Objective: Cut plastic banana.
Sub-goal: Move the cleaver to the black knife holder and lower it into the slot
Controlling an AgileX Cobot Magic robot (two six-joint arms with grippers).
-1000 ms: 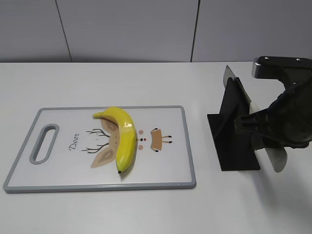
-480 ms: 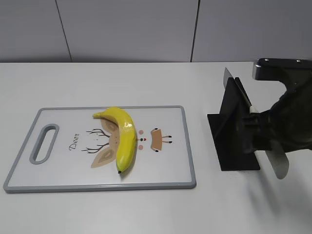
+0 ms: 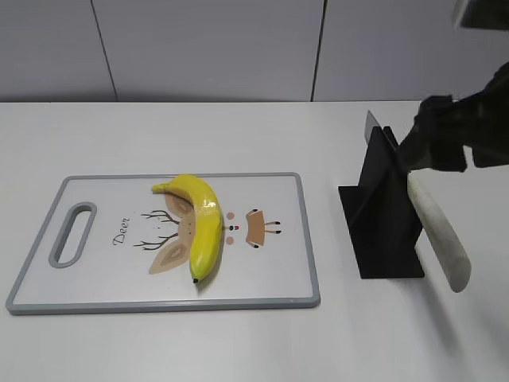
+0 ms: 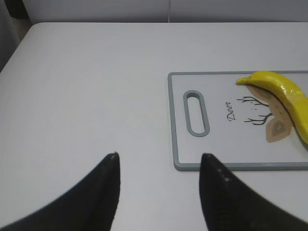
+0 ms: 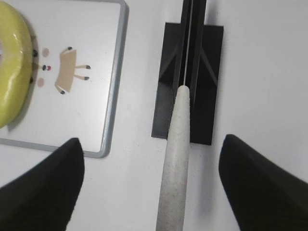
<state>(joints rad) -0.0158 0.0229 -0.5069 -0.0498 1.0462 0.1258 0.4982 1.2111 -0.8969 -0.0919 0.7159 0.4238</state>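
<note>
The white surface (image 3: 238, 127) carries a grey-rimmed cutting board (image 3: 306, 239) with the plastic banana (image 3: 205, 227) lying on its deer drawing. To the right stands a black knife stand (image 3: 382, 231) holding a knife (image 5: 175, 159) with a pale handle. The right hand (image 5: 149, 180) is open, fingers above the handle without touching it. The left hand (image 4: 159, 192) is open above the bare surface, near the board's handle end.
</note>
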